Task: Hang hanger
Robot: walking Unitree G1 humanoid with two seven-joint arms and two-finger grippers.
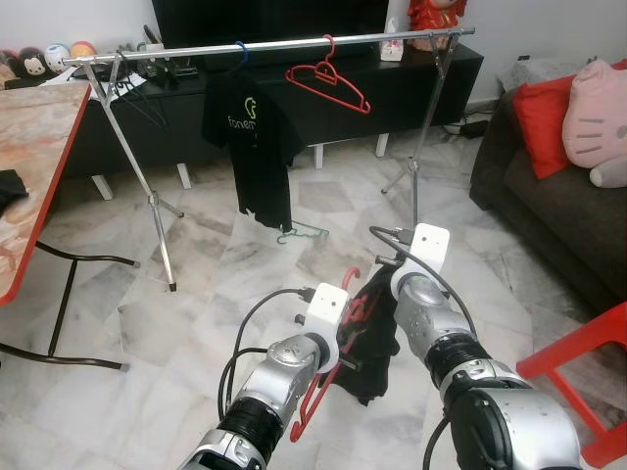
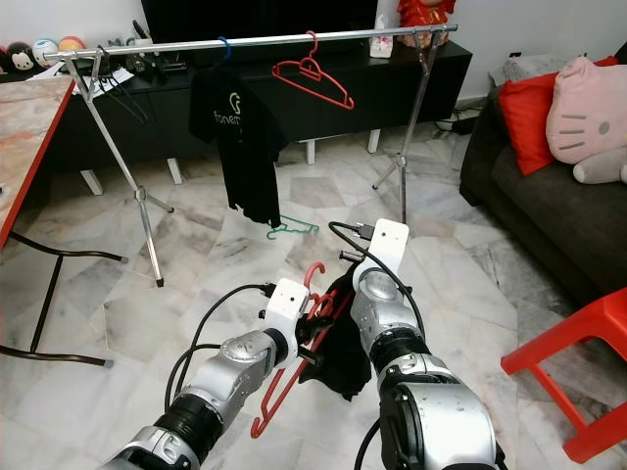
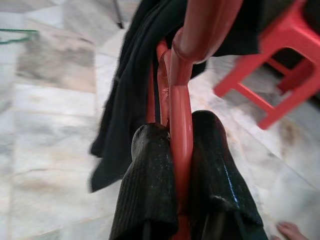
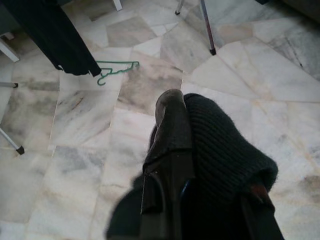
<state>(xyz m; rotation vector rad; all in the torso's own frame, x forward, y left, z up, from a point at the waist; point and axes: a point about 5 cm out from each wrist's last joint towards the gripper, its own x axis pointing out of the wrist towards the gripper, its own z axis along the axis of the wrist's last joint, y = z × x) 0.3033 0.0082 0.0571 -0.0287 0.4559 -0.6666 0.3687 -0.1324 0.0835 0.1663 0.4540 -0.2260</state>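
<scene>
Here, the left hand (image 3: 172, 165) is clamped on a red hanger (image 2: 294, 377) draped with a black garment (image 2: 343, 357), held high over the floor. The right hand (image 4: 200, 150) pinches that garment's cloth. The rail (image 1: 274, 44), holding a shirt (image 1: 250, 132) and another hanger (image 1: 328, 76), stands well ahead; hanging seems not yet begun.
</scene>
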